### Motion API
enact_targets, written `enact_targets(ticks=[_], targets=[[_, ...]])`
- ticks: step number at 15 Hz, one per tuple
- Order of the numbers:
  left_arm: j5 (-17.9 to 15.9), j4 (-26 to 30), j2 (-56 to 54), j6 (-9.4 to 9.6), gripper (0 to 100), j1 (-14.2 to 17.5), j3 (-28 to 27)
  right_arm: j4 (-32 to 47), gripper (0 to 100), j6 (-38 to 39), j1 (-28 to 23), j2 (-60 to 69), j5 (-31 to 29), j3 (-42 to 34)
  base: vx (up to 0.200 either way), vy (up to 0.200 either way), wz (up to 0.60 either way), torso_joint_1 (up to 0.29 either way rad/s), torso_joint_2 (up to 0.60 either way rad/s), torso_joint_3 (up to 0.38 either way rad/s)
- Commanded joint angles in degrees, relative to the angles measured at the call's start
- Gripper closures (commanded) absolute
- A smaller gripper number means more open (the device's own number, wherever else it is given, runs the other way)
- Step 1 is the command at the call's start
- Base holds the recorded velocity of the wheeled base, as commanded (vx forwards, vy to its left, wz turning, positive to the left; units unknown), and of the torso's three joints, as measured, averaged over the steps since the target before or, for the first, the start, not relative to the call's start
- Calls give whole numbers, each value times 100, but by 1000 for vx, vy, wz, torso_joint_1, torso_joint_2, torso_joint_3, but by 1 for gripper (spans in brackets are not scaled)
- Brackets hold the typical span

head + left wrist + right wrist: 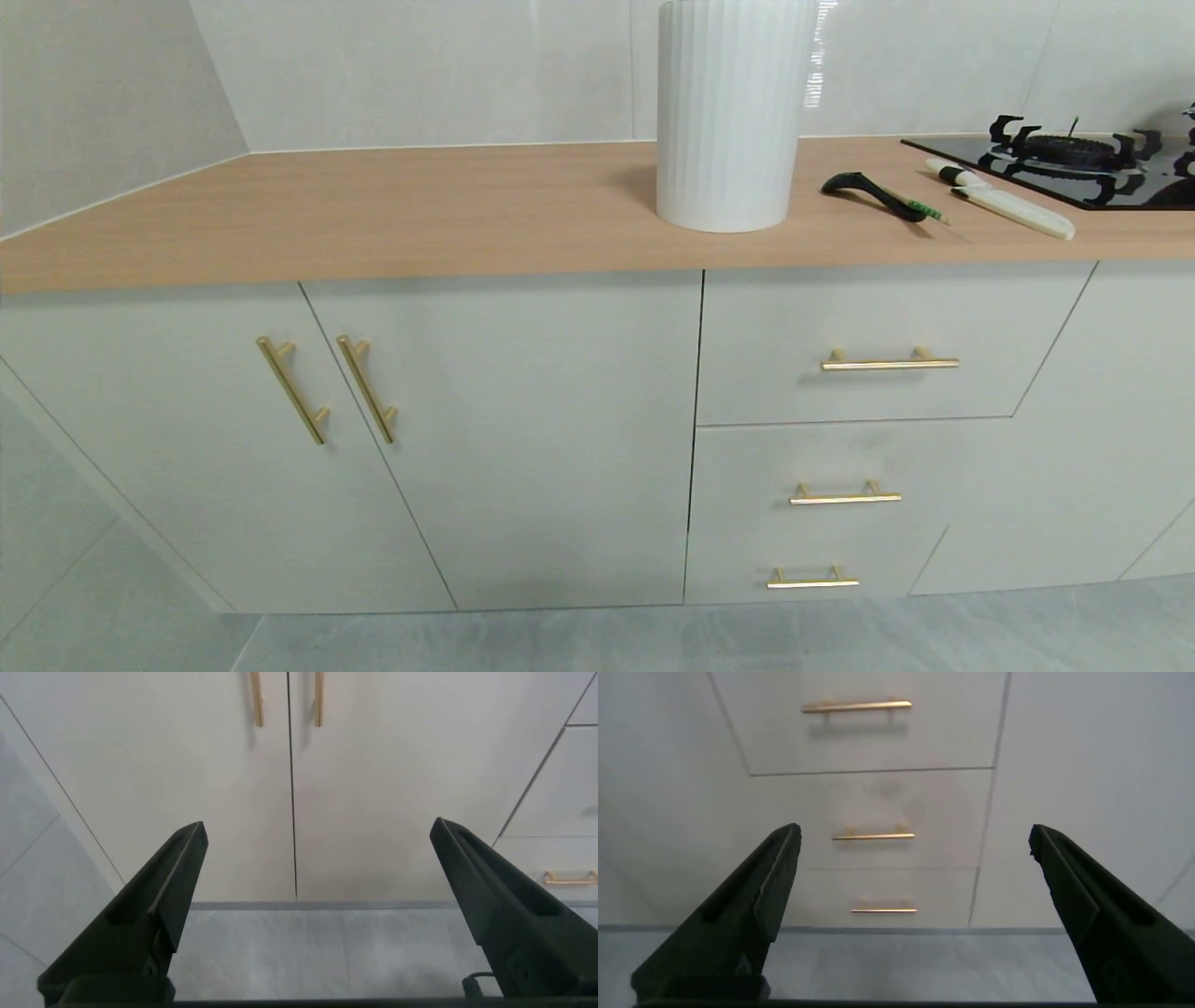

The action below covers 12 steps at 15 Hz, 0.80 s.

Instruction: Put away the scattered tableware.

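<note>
Tableware sits on the light wood-grain countertop, at approx 2 o'clock in the head view. A small black curved-handle utensil w/ a thin green-tipped end lies flat at 3 o'clock from the tall white ribbed cylindrical container, near it but not touching. A long white knife-shaped piece w/ a dark band near one end lies just past the black one, again at 3 o'clock, next to the edge of the black glass gas hob. Both grippers are low, in front of the cabinets and nowhere near the items. The left gripper has its fingers spread wide w/ nothing between them and faces the pale double doors. The right gripper is also spread and empty, facing the drawer stack w/ brass bar handles. Handling, as a guess: both pieces look light and stiff. The black one is prob. best pinched across its thick handle, not the thin tip. The white one looks smooth, so likely slippery and maybe brittle; grip it crosswise near the banded end. The container looks like glazed ceramic and is tall, so it could tip if bumped.
</note>
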<state>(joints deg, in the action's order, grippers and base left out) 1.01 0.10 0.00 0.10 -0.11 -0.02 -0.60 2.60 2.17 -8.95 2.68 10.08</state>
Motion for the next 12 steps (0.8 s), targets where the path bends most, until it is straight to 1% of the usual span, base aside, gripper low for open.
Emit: enact_targets(ticks=[1,2,3,4,5,6,7,8,9,11,12], targets=[[4,-1,9,-1,0,2,-6,-90,0,-22,205,-2893,461,925,0,0,0,0,0,0],[4,-1,9,-1,0,2,2,-98,0,-189,214,-3860,488,1145,0,0,0,0,0,0],[4,-1,9,-1,0,2,2,-98,0,-286,214,-4510,488,1347,0,0,0,0,0,0],[4,-1,18,-1,0,2,-6,-178,0,-286,214,-5556,479,1708,0,0,0,0,0,0],[4,-1,9,-1,0,2,2,-468,0,-286,275,-6365,470,1963,0,0,0,0,0,0],[4,-10,9,-1,0,2,2,-652,0,-286,284,-6681,470,2033,0,0,0,0,0,0],[4,-1,9,-1,0,2,-6,-1162,0,-295,284,-7464,444,2191,0,0,0,0,0,0],[4,-1,18,-1,0,2,-6,-1294,0,-295,284,-7771,417,2279,0,0,0,0,0,0],[4,-10,9,-1,0,2,-6,-1443,0,-304,284,-8492,400,2560,0,0,0,0,0,0],[4,-1,9,-1,0,2,-6,-1724,0,-304,284,-9406,382,3000,0,0,0,0,0,0],[4,-1,9,-1,0,2,-6,-1979,0,-304,302,-9828,303,3105,0,0,0,0,0,0]])
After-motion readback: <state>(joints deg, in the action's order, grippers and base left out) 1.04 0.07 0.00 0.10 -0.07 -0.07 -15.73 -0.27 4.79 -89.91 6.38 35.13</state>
